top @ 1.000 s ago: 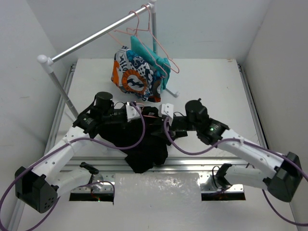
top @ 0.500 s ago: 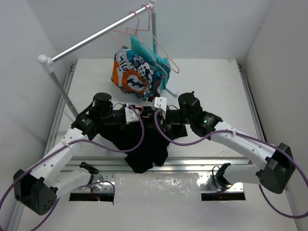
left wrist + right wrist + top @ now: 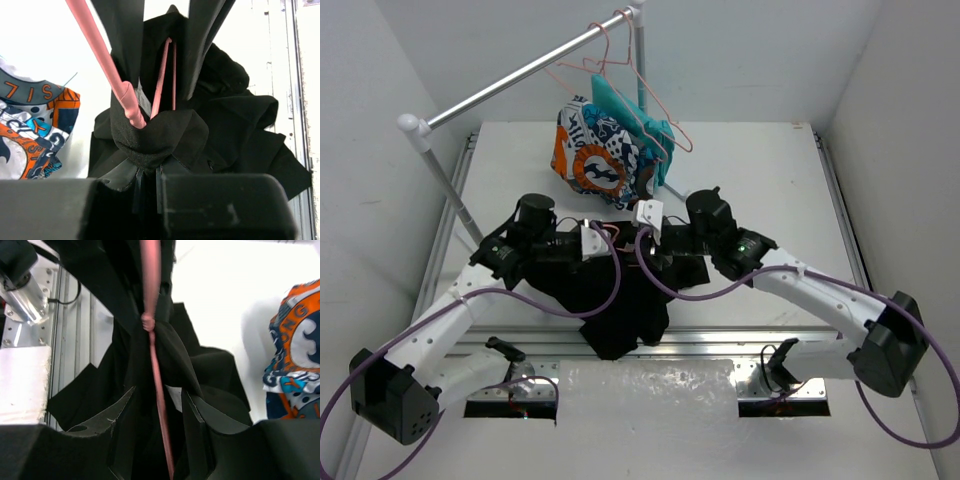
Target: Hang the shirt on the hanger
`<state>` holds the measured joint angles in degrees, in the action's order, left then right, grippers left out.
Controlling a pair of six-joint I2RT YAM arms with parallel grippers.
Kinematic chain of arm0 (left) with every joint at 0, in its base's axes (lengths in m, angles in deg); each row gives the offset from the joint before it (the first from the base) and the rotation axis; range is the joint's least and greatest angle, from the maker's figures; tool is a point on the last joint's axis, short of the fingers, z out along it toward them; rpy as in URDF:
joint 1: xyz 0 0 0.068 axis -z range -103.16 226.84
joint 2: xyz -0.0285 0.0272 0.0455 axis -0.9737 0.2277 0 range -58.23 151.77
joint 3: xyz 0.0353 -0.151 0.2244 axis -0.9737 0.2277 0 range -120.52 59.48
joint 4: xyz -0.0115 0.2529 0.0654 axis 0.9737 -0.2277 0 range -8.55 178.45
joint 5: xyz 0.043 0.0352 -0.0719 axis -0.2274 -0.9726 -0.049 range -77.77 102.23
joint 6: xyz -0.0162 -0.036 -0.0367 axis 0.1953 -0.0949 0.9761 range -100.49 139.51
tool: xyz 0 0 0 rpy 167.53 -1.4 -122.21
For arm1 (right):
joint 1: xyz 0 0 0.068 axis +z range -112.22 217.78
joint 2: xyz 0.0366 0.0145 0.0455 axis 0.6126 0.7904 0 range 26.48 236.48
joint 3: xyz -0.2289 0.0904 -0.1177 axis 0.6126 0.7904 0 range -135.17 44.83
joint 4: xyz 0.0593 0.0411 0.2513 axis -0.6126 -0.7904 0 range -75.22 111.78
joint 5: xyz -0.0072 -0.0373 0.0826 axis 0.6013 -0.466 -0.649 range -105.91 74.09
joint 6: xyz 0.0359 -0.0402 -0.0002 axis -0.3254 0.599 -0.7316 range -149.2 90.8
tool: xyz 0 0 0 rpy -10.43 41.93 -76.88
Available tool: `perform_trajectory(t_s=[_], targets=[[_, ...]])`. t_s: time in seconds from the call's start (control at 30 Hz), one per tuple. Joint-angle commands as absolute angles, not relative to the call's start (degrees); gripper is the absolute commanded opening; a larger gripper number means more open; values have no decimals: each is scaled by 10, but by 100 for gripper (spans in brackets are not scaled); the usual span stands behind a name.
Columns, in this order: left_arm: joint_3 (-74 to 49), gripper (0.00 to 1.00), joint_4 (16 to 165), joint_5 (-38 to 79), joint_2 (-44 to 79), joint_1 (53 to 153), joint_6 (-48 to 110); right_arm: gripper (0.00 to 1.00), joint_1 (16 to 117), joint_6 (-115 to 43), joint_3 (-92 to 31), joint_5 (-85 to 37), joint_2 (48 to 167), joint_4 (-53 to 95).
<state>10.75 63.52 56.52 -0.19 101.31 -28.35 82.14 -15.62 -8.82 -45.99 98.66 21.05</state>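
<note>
The left gripper (image 3: 148, 169) is pinched shut on a bunched fold of the black shirt (image 3: 235, 125), and the pink wire hanger (image 3: 107, 60) pokes into that same fold. The rest of the shirt droops over the desk (image 3: 750, 170) towards its near edge. The right gripper (image 3: 159, 395) faces it nose to nose, jaws apart, straddling the wire without clamping it. The wire runs lengthways straight from one gripper to the other. I'd say the right one is better placed to take the hanger and slide it deeper into the cloth.
</note>
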Motion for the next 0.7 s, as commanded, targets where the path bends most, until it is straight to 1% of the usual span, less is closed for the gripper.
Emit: perform_trajectory(t_s=[0.0, 0.13, 0.2, 0.27, 0.33, 0.37, 0.4, 0.43, 0.57, 0.67], targets=[[97, 0, 632, 606, -22, 1017, -303, 40, 816, -142, -122, -447, 1003, 220], [97, 0, 621, 613, -27, 1017, -316, 38, 805, -142, -134, -463, 1025, 220], [94, 0, 627, 615, -29, 1017, -312, 36, 805, -143, -141, -473, 1047, 205], [92, 0, 648, 620, -29, 1017, -292, 30, 806, -149, -143, -492, 1069, 211], [89, 0, 662, 624, -27, 1017, -265, 23, 806, -166, -138, -492, 1075, 231], [87, 0, 673, 627, -25, 1017, -256, 11, 806, -173, -131, -490, 1075, 239], [82, 0, 674, 633, -22, 1016, -247, 4, 806, -182, -128, -472, 1071, 251], [80, 0, 674, 636, -21, 1015, -244, 0, 805, -182, -127, -472, 1068, 253], [72, 0, 673, 654, -17, 984, -235, 0, 790, -182, -104, -453, 1034, 232], [73, 0, 665, 666, -15, 944, -249, 0, 749, -208, -63, -455, 987, 240]])
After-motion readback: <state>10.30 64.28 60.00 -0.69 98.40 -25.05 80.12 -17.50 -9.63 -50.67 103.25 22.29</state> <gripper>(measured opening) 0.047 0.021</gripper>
